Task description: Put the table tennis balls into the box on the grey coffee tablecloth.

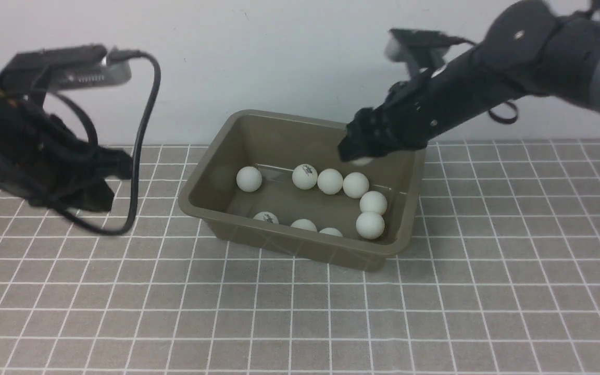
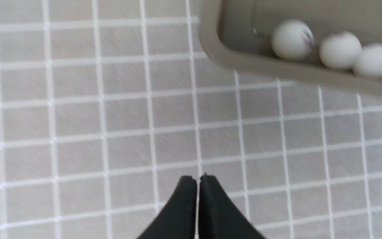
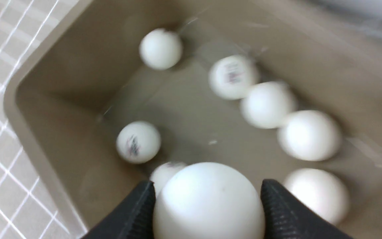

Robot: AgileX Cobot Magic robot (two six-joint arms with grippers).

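Behind everything a plain pale wall (image 1: 279,52) is seen, and the whole foreground is covered by the grey coffee tablecloth (image 1: 300,312), crossed by thin white lines into small squares. The box (image 1: 289,244), an olive-brown lidless tub with a flared rim, is set on the cloth near the middle of the front view, turned slightly askew.

Nine table tennis balls (image 1: 329,181) can be counted on its floor. One lies alone toward the robot's left, three are lined up along the far side, two are stacked close at the right wall, and three are half hidden behind the near wall. Dark printed logos are seen on a few of them.

The right tool (image 1: 357,153) is reached in over the far right part of the box. A tenth, held ball (image 3: 207,202) is clamped between its black fingers (image 3: 285,215), above the balls on the floor. Whether it sits below the rim cannot be told.

The left tool (image 2: 196,179) is held above bare cloth, well apart from the box's left side, with its jaws pressed together and nothing between them. A black cable (image 1: 144,130) is looped beside its arm.
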